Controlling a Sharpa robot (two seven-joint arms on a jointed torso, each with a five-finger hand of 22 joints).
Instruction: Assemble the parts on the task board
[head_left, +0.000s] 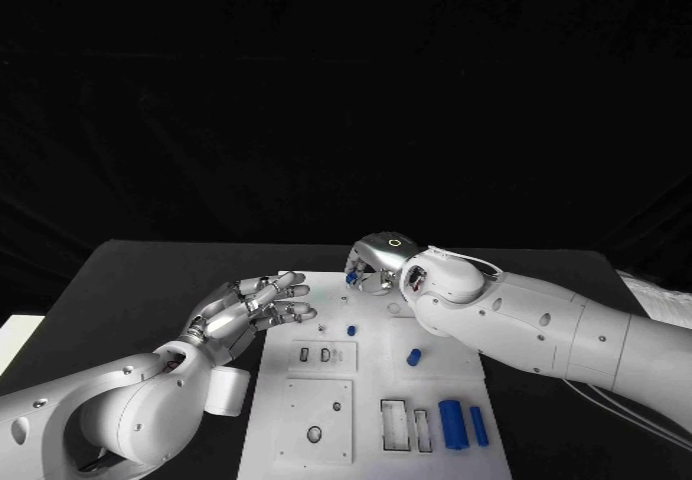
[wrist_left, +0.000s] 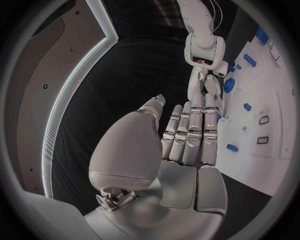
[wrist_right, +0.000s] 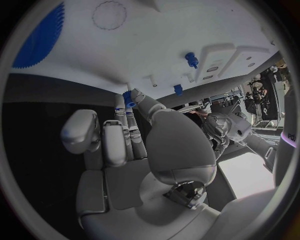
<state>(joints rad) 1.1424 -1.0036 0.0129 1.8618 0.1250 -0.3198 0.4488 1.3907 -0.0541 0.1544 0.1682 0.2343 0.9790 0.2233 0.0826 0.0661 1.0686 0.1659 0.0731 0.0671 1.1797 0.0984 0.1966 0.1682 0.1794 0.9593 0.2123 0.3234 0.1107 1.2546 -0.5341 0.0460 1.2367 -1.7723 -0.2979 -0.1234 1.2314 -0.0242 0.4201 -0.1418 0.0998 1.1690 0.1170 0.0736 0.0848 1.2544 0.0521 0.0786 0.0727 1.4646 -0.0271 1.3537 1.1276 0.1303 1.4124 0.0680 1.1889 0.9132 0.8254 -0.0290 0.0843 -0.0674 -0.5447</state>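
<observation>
A black bench (head_left: 144, 280) carries a white task board (head_left: 433, 455) at its middle, with darkness behind. The board has rectangular slots and round holes; two long blue parts (head_left: 462, 423) lie side by side near its right edge, and two small blue parts (head_left: 414, 355) sit further up. The left hand (head_left: 248, 312) hovers at the board's left edge, fingers (wrist_left: 190, 132) spread, holding nothing. The right hand (head_left: 378, 265) reaches over the board's far end, pinching a small blue part (wrist_right: 129, 97) at its fingertips.

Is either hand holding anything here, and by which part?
The right hand pinches a small blue part at its fingertips, over the board's far end. The left hand holds nothing.
</observation>
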